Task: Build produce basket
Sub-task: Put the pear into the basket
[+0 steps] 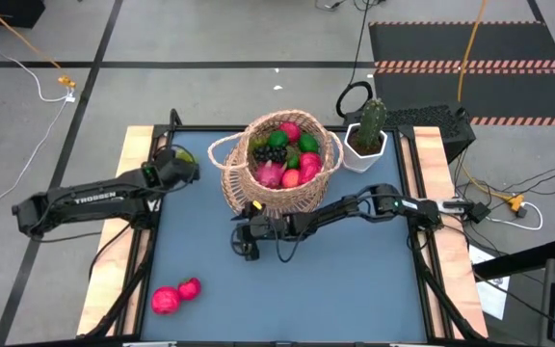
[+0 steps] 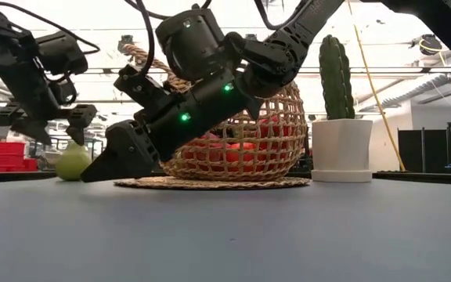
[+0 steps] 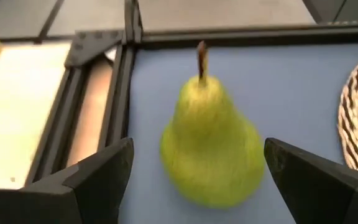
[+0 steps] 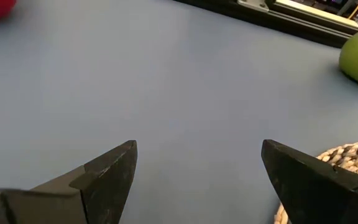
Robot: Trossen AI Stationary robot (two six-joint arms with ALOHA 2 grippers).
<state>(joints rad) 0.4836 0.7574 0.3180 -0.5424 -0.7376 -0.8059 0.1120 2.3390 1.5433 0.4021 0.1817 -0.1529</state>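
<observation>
The wicker basket (image 1: 279, 164) stands at the table's far middle on a flat woven mat (image 2: 210, 182), with several toy fruits inside. A yellow-green pear (image 3: 210, 149) rests on the blue table top at the far left, its stem pointing away from my left wrist. My left gripper (image 3: 198, 149) is open, with one finger on each side of the pear and a gap to both. My right gripper (image 4: 198, 149) is open and low over bare table just in front of the basket (image 4: 328, 162), with nothing between its fingers. Two red-pink fruits (image 1: 173, 296) lie near the front left.
A green cactus in a white pot (image 1: 367, 140) stands at the far right beside the basket. The table's raised dark frame (image 3: 126, 50) runs close behind and beside the pear. Open blue table lies along the front middle and right.
</observation>
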